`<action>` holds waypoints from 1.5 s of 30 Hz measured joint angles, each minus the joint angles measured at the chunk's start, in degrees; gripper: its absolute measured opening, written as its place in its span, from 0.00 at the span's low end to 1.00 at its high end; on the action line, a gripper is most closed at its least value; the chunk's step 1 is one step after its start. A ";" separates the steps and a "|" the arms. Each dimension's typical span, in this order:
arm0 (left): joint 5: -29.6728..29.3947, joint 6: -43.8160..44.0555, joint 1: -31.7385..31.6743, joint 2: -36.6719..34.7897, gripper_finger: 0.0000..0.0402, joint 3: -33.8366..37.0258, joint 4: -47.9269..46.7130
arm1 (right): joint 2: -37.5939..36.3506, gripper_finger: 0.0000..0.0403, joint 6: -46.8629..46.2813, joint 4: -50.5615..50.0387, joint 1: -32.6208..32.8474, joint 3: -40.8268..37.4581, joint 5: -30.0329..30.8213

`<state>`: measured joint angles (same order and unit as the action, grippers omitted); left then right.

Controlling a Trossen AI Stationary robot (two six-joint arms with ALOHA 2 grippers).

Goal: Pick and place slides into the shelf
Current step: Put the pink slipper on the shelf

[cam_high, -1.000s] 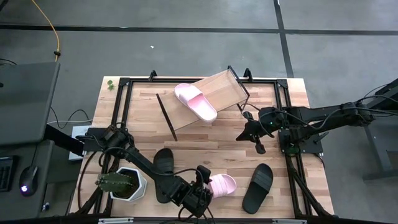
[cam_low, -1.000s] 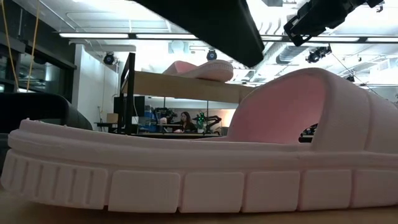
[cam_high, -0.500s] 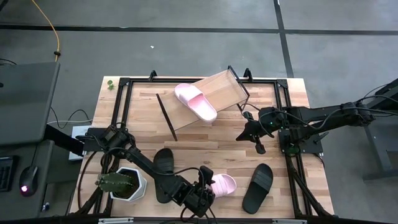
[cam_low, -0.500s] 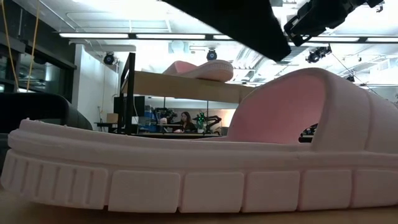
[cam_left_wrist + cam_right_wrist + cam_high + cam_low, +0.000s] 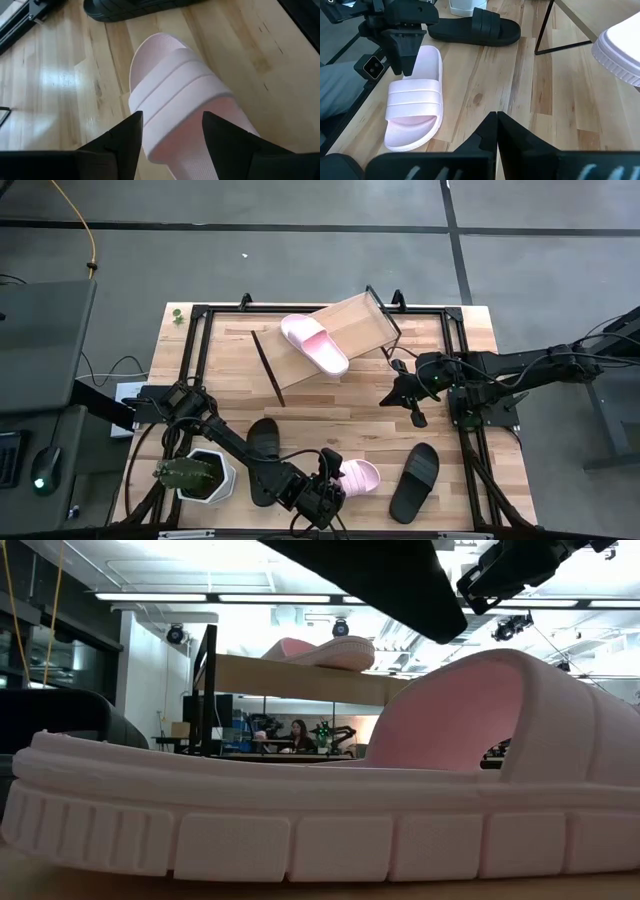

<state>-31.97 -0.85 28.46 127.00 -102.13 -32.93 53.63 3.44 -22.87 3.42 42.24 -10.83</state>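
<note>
Left pincer (image 5: 170,145) was positioned over the pink slide (image 5: 185,105) by the tabletop's (image 5: 340,405) near edge, fingers spread astride it, long axis running left to right. Right pincer (image 5: 418,418), pressed together, was parked nearer the shelf (image 5: 362,325).

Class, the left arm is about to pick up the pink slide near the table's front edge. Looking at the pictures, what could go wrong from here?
1. The left gripper straddles the strap of the pink slide, so the shoe might tip or slip when lifted.
2. The shelf sits skewed, with another pink slide overhanging its edge; a nudge could knock it off.
3. The potted cactus stands beside the left arm and could be bumped.
</note>
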 joint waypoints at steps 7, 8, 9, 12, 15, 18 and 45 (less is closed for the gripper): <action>0.93 -1.26 -1.19 4.14 0.47 0.08 2.11 | 0.00 0.00 0.00 -0.15 0.00 0.00 0.11; 0.90 -1.51 -1.20 4.34 0.47 0.04 2.42 | 0.00 0.00 0.00 -0.25 0.00 0.00 0.11; 0.83 -1.78 -1.20 4.38 0.47 0.02 2.61 | 0.00 0.00 0.00 -0.17 0.00 0.00 0.10; 0.29 -1.90 -1.30 4.42 0.47 0.02 3.17 | 0.00 0.00 0.00 -0.23 -0.01 0.00 0.09; -1.44 -1.91 -1.46 4.44 0.47 0.02 3.68 | 0.00 0.00 0.00 -0.24 0.00 0.00 0.09; -2.45 -3.10 -1.51 4.07 0.47 0.02 4.96 | 0.00 0.00 0.00 -0.33 0.00 0.00 0.07; -3.57 -2.89 -2.78 6.37 0.47 -0.02 10.94 | 0.00 0.00 -0.02 -0.39 0.00 0.00 -0.04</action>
<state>-35.54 -3.73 25.68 133.37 -102.15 -21.99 53.63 3.42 -23.27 3.42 42.24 -10.87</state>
